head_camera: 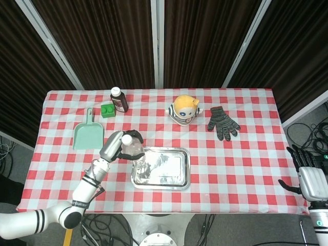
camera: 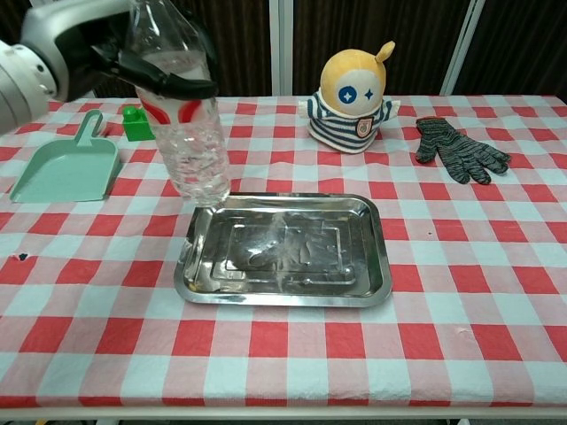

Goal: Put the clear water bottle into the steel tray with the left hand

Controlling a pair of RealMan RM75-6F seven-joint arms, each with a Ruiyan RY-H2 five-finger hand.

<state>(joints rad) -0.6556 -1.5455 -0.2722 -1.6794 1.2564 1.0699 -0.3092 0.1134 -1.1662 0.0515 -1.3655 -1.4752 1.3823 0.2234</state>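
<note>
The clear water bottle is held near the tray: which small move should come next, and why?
Probably carry it a little further right, then lower it. The left hand holds the clear water bottle upright above the steel tray's left rim, not yet over its flat middle.

1. Table wears a red-and-white checked cloth.
2. Steel tray sits near 6 o'clock.
3. Green dustpan, green block and dark bottle around 10.
4. Yellow plush toy at 12, grey glove around 2.
</note>
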